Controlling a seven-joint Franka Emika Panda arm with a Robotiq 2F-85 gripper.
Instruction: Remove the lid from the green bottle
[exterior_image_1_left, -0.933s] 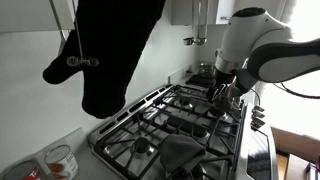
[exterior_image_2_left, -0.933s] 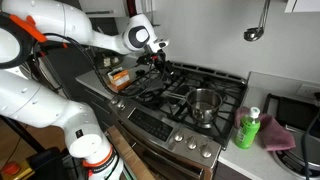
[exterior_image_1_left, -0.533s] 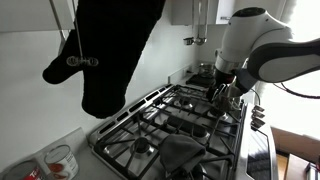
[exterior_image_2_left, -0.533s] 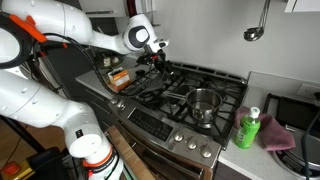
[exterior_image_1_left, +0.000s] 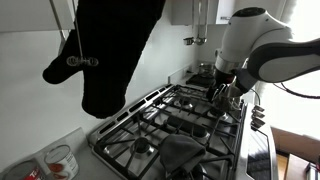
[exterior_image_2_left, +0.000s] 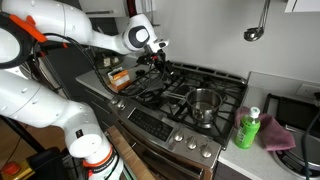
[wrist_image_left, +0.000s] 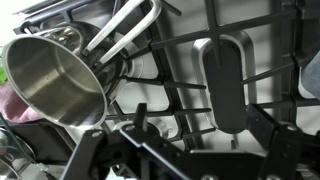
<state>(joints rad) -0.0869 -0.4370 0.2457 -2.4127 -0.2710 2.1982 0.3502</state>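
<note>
The green bottle (exterior_image_2_left: 248, 128) stands upright on the counter beside the stove's right end, with a bright green upper part and a small pale cap. It is not clearly in the wrist view. My gripper (exterior_image_2_left: 155, 60) hovers low over the stove's far back corner, well away from the bottle, with the steel pot (exterior_image_2_left: 203, 104) between them. It also shows above the grates in an exterior view (exterior_image_1_left: 224, 95). In the wrist view my gripper (wrist_image_left: 200, 128) is open and empty over the black grates.
A pink cloth (exterior_image_2_left: 277, 134) lies right next to the bottle. The steel pot (wrist_image_left: 55, 80) with its long handle sits on a burner. A black oven mitt (exterior_image_1_left: 110, 50) hangs in front of an exterior camera. A box (exterior_image_2_left: 118, 78) sits left of the stove.
</note>
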